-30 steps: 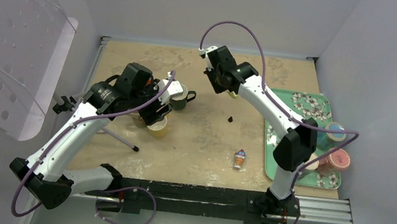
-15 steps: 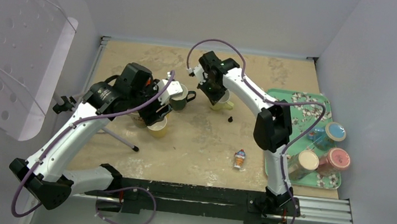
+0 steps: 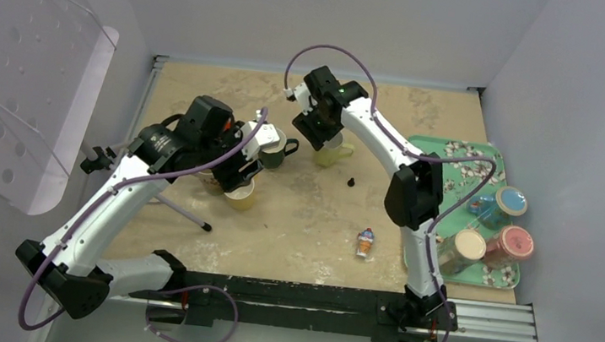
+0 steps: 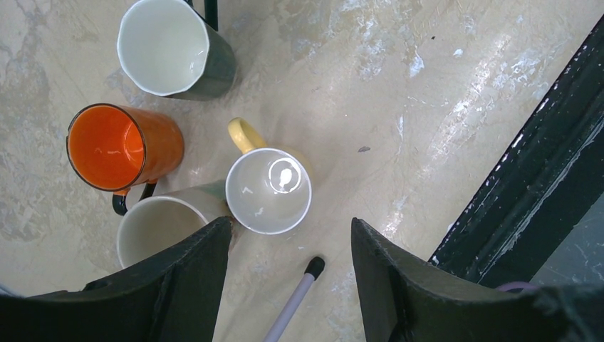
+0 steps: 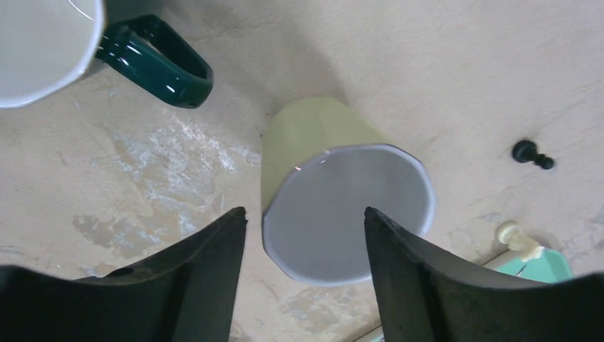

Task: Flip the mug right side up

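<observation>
A pale yellow-green mug (image 5: 313, 132) with a white inside stands on the table with its mouth up, also seen from above as the pale mug (image 3: 335, 152). My right gripper (image 5: 305, 212) hovers just above it, open, one finger to each side of the rim and gripping nothing. From the top camera the right gripper (image 3: 319, 130) covers only part of the mug. My left gripper (image 4: 290, 224) is open and empty above a cluster of upright mugs. The left gripper (image 3: 239, 175) sits left of centre.
Under the left gripper stand a yellow mug (image 4: 269, 191), an orange mug (image 4: 114, 146), a cream mug (image 4: 153, 231) and a dark green mug (image 4: 171, 46). A black-tipped rod (image 4: 295, 299) lies nearby. A black piece (image 3: 351, 180), a figurine (image 3: 366, 242) and a tray (image 3: 462, 158) with jars lie right.
The right arm swung left and down from the back, set the pale mug on the table beside the dark green mug, and its jaws opened. The left arm has not moved.
</observation>
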Controlling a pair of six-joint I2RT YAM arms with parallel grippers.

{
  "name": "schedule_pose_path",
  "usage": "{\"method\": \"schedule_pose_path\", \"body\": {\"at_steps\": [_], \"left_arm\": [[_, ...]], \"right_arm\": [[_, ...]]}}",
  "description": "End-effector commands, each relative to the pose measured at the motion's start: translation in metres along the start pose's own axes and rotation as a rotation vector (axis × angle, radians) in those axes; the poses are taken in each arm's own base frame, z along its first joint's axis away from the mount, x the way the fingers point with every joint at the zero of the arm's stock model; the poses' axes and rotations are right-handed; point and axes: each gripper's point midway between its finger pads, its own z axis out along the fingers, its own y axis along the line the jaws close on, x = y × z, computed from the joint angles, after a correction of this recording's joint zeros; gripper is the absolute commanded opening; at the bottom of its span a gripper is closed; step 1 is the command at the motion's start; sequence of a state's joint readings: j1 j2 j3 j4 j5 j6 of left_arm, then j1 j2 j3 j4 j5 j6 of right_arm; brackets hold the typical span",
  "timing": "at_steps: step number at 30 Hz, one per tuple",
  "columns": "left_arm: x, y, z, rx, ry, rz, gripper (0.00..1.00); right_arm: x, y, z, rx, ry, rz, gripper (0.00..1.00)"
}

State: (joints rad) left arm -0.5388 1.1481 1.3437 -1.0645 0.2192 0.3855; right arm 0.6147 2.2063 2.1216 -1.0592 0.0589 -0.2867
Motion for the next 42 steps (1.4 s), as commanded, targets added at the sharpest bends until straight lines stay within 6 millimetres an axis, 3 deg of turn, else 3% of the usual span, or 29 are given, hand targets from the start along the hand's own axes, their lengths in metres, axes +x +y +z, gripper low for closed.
{"method": "schedule_pose_path", "body": {"at_steps": [1, 4, 7, 9, 12, 13, 15, 18, 22, 32, 36, 42], "left_arm": [[-0.004, -0.001, 0.000, 0.018, -0.014, 0.008, 0.67], [-0.003, -0.002, 0.000, 0.020, -0.013, 0.010, 0.66], [-0.003, -0.003, 0.001, 0.026, -0.015, 0.009, 0.67], [-0.003, -0.004, 0.001, 0.034, -0.016, 0.012, 0.67], [-0.004, -0.006, 0.003, 0.047, -0.018, 0.011, 0.66], [-0.004, -0.009, 0.003, 0.065, -0.019, 0.007, 0.66], [-0.005, -0.012, 0.004, 0.084, -0.023, 0.007, 0.66], [-0.006, -0.013, 0.004, 0.092, -0.026, 0.006, 0.66], [-0.005, -0.015, 0.005, 0.102, -0.023, 0.004, 0.66], [-0.004, -0.020, 0.006, 0.133, -0.017, -0.011, 0.66], [-0.004, -0.021, 0.006, 0.135, -0.016, -0.011, 0.67], [-0.005, -0.020, 0.008, 0.139, -0.017, -0.008, 0.67]], "right_arm": [[-0.055, -0.031, -0.098, 0.136, -0.309, 0.085, 0.71], [-0.061, -0.045, -0.151, 0.221, -0.465, 0.187, 0.90], [-0.037, -0.070, -0.188, 0.368, -0.562, 0.368, 0.93], [-0.004, -0.090, -0.205, 0.455, -0.597, 0.519, 0.94], [0.063, -0.129, -0.212, 0.568, -0.640, 0.729, 0.97], [0.118, -0.162, -0.217, 0.650, -0.670, 0.907, 0.99], [0.166, -0.187, -0.215, 0.712, -0.691, 1.080, 0.99], [0.217, -0.206, -0.210, 0.807, -0.712, 1.306, 0.99], [0.261, -0.215, -0.200, 0.899, -0.702, 1.596, 0.99], [0.348, -0.198, -0.134, 1.109, -0.400, 2.082, 0.94], [0.367, -0.200, -0.115, 1.154, -0.318, 2.108, 0.87], [0.380, -0.208, -0.115, 1.266, -0.236, 2.033, 0.88]]}}
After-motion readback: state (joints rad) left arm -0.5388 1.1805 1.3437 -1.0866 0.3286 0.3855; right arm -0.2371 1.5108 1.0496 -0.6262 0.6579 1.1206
